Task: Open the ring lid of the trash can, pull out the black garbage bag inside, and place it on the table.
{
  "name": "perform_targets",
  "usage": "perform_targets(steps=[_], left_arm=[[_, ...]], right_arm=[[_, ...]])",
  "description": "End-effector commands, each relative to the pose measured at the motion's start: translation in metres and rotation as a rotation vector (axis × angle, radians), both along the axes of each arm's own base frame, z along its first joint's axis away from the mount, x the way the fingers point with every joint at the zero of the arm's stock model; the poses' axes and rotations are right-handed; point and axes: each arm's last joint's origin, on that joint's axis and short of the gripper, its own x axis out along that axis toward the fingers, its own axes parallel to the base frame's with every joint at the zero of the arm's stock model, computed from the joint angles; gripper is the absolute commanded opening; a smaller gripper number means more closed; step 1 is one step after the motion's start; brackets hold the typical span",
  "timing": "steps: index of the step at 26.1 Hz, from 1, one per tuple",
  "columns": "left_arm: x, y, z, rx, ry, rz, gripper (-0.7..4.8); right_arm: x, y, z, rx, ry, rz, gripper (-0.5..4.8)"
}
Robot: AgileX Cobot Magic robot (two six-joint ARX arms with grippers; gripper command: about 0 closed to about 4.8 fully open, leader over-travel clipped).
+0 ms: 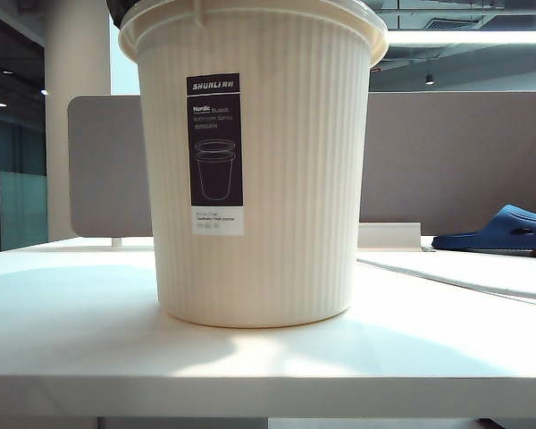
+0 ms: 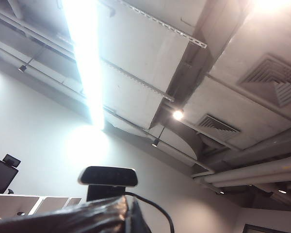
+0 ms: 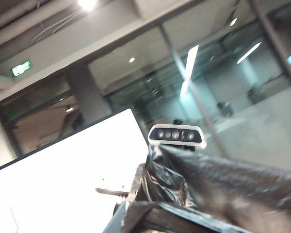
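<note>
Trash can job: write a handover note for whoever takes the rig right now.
Left gripper: shut, not itself visible; black garbage bag shows at its camera's edge. Right gripper: shut, also hidden; bag plastic fills the foreground, so it probably holds the bag.
Trash can stands upright on the table; neither arm shows in the exterior view.
Ring lid not seen. Whether the bag is clear of the can cannot be told.
Left: set the bag on the table.

The trash can (image 1: 259,179) fills the exterior view, its rim cut off by the top edge, so its inside is unseen. Neither hand shows in any view. In both wrist views crinkled black garbage bag (image 3: 218,194) runs off the frame edge, hiding the fingers
</note>
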Motion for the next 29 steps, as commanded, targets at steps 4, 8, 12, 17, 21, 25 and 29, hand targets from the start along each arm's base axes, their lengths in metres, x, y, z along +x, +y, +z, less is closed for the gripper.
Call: perform_targets(steps=[4,8,12,17,21,25,29], left_arm=[[-0.006,0.008,0.010,-0.017,-0.043,0.040,-0.06],[-0.012,0.013,0.020,0.011,-0.079,0.073,-0.06],[-0.019,0.019,0.030,0.024,-0.104,0.093,-0.06],[-0.021,0.032,0.037,0.063,-0.115,0.152,-0.06],[-0.021,0.035,0.038,0.075,-0.107,0.165,-0.06],[-0.016,0.033,0.035,0.114,-0.095,0.195,-0.06],[-0.015,0.033,0.034,0.132,-0.093,0.202,-0.06]], right_arm=[[-0.008,0.006,0.005,0.044,-0.036,0.049,-0.01],[-0.009,0.005,0.006,0.049,-0.035,0.054,-0.01],[-0.009,0.005,0.007,0.056,-0.031,0.062,-0.01],[-0.009,0.006,0.007,0.074,-0.022,0.082,-0.01],[-0.007,0.014,0.004,0.074,-0.012,0.102,-0.01],[-0.001,0.026,0.000,0.069,0.005,0.116,-0.01],[0.003,0.041,0.001,0.073,0.003,0.148,-0.01]])
